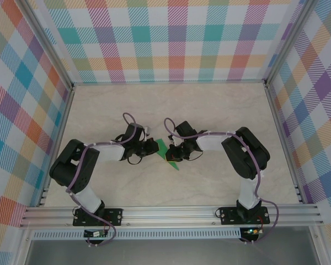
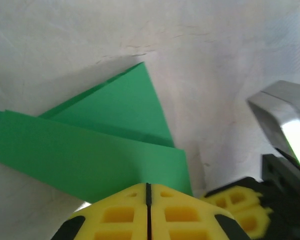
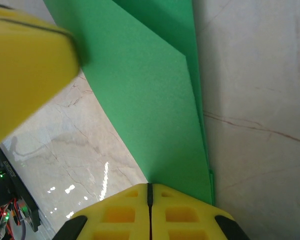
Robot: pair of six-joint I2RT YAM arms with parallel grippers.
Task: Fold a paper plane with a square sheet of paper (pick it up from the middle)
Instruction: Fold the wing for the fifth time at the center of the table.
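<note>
- The left gripper (image 2: 148,192) has its two yellow pads pressed flat together, with only a thin seam between them. The folded green paper (image 2: 115,135) runs beneath their tips, and they do not pinch it.
- The right gripper (image 3: 150,192) is likewise closed pad to pad. The paper (image 3: 150,100) narrows down into its tips, apparently held there.
- In the left wrist view a long green band crosses from the left edge toward the right, just ahead of the pads. Above it a layered flap rises to a sharp corner pointing away from the fingers.
- In the right wrist view the paper's long axis runs straight up from the pads. Stacked edges show along its right side.
- A blurred yellow finger (image 3: 25,70) of the left gripper lies against the paper at the upper left of that view.
- The right gripper's yellow pads (image 2: 235,200) show just beside the paper's right end in the left wrist view.
- From above, the paper (image 1: 165,149) lies at mid-table between the two grippers. Its long axis slants from upper left to lower right, ending in a point toward the near edge.
- The marbled table (image 2: 215,60) lies pale beneath, with a shadow under the flap.
</note>
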